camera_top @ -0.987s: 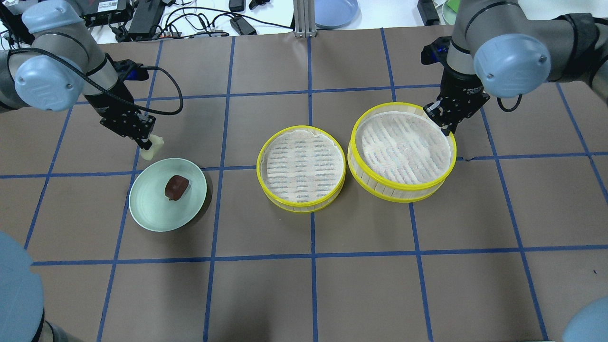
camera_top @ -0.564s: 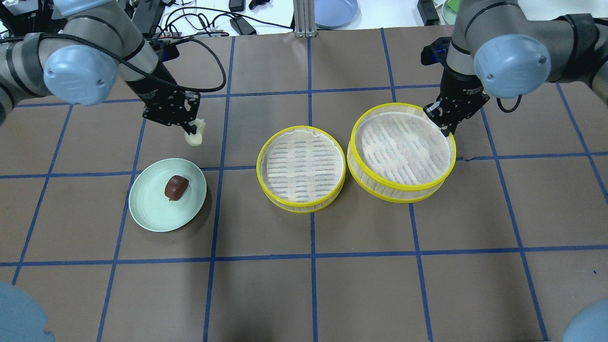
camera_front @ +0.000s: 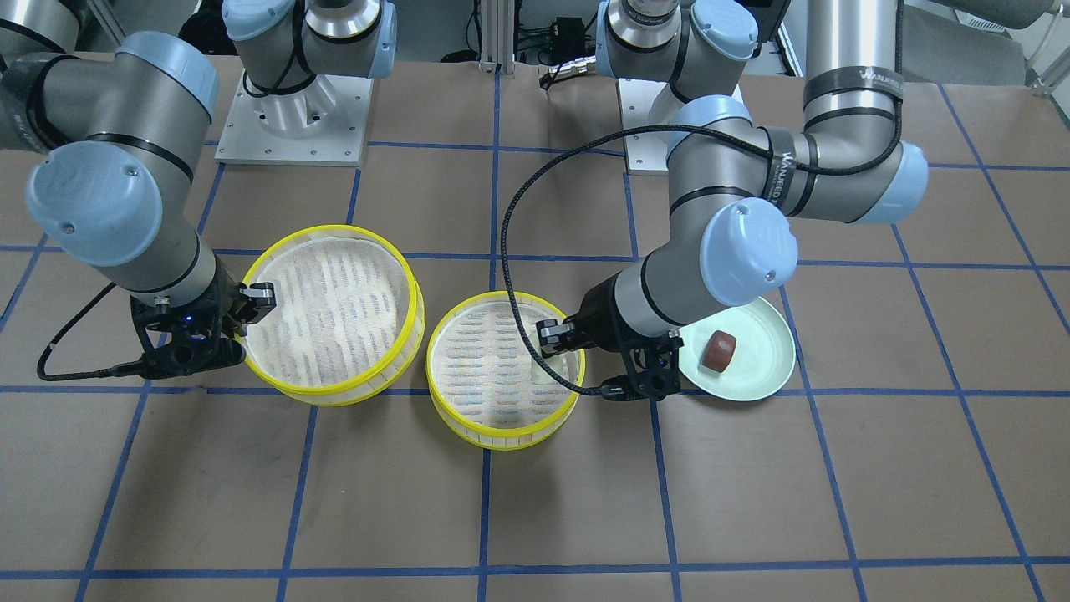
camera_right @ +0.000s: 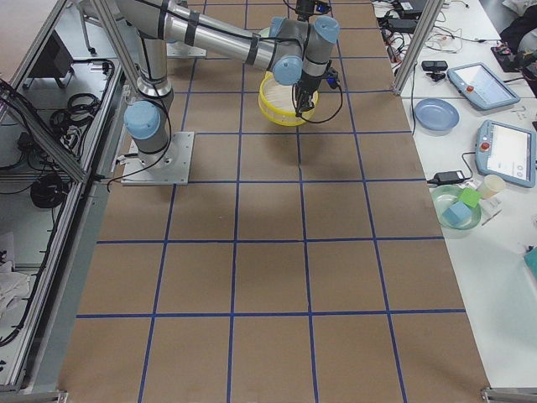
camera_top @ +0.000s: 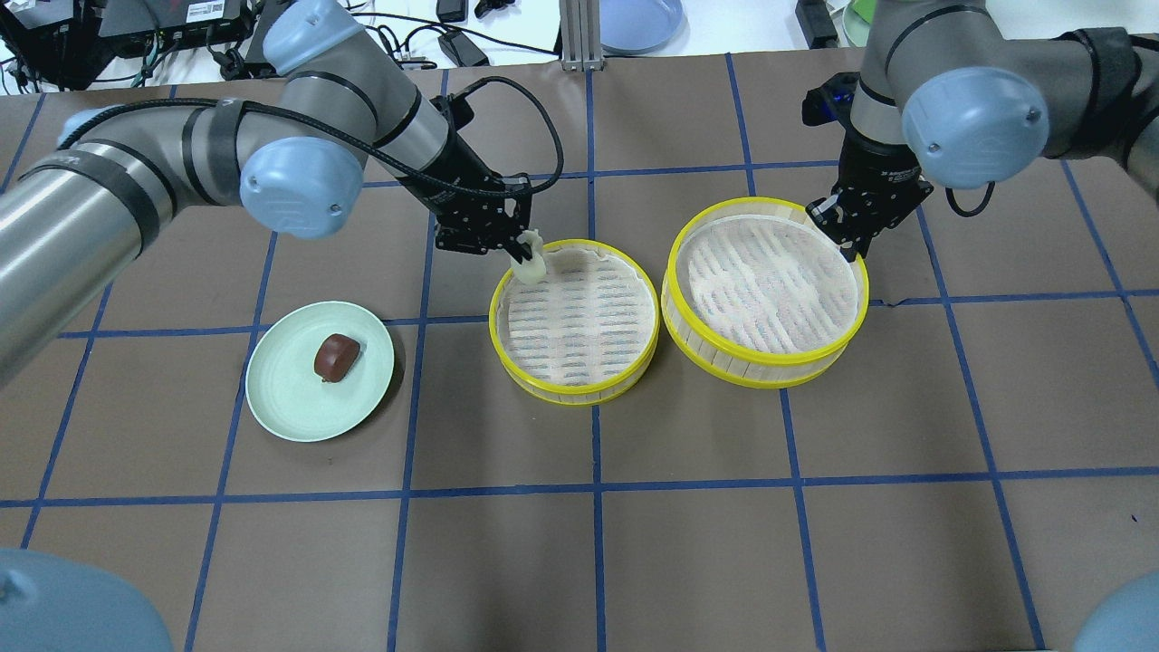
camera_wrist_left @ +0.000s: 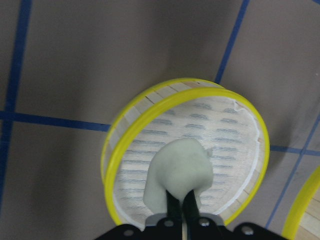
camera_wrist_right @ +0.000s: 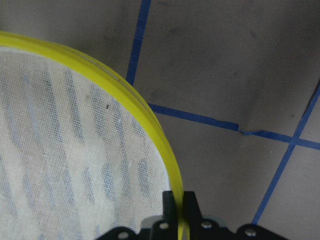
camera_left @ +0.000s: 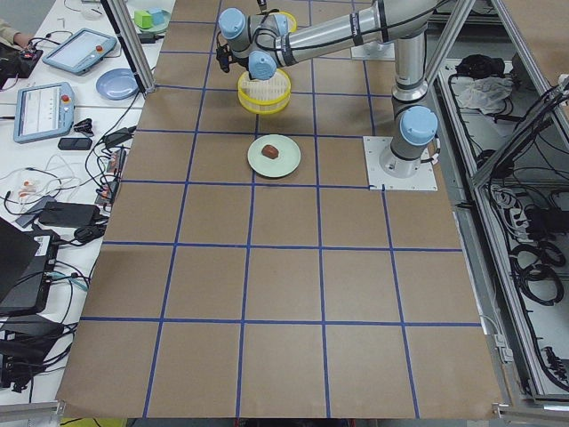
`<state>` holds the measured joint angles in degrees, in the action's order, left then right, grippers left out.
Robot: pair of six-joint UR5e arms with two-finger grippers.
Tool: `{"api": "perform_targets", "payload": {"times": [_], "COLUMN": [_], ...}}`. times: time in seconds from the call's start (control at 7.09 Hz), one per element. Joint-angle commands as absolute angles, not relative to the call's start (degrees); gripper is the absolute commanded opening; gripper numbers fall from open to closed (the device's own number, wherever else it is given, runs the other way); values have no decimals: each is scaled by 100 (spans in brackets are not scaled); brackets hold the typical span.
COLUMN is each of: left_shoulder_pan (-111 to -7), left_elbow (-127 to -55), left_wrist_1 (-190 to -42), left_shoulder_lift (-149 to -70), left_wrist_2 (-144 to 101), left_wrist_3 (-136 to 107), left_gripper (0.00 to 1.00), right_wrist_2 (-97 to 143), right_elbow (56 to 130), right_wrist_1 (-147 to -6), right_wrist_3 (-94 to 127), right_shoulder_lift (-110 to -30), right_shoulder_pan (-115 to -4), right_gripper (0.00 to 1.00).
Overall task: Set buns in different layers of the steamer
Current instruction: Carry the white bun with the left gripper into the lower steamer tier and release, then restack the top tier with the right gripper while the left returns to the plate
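While your left gripper (camera_top: 525,247) is holding the white bun (camera_top: 534,267), jaws nearly shut on it, well above the middle steamer tray (camera_top: 574,392), your right gripper (camera_top: 849,243) is pinching the yellow rim of the second tray (camera_top: 765,360). You are seeing the brown bun (camera_top: 336,357) lying on the green plate (camera_top: 281,398).

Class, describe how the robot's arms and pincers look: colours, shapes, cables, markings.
The left arm and right arm are silver-grey tubes with rounded pale-blue joint caps and black bands; the left's bear white lettering. A black braided cable loops off the left. The left pincer and right pincer are black, two-fingered.
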<state>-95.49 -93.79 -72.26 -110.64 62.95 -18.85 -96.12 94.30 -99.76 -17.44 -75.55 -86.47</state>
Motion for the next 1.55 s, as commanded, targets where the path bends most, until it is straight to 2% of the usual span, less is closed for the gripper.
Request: {"api": "perform_targets", "payload": {"times": [0.0,0.14,0.42,0.56,0.85,1.41], "left_shoulder_pan": [-9729,-9729,-9712,-9616,-8759,-8105], "left_elbow": [-9527,-9519,-9440,-9405,-9378,-10193], "left_wrist_1": [-7172,-7146,-7146,-7137,-7364,-7488], "left_shoulder_lift": [-11215,-11197,-11127,-11031,-10908,-10959], "left_wrist_2": [6214,6231,6458,7339,8636,9605], "left_wrist_3": [-1951,-1908,-1881,-1394,772,2933], "left_gripper": [89,100,100,99,100,98], "right_wrist_2": [-9624,-9615,-9598,-9598,-9536,-9606], "right_elbow": [9431,9431,9431,9431,9431,9361], "right_wrist_1": [-9976,-9976,-9984,-10002,-10142,-11100], "right_wrist_3": [-1662,-1618,-1303,-866,423,2230], "right_shoulder_lift": [-7585,-7602,-7611,-7611,-7559,-6979], "right_shoulder_pan": [-8692,-8710,-8849,-9112,-9823,-10888], "right_gripper": [0,0,0,0,0,0]}}
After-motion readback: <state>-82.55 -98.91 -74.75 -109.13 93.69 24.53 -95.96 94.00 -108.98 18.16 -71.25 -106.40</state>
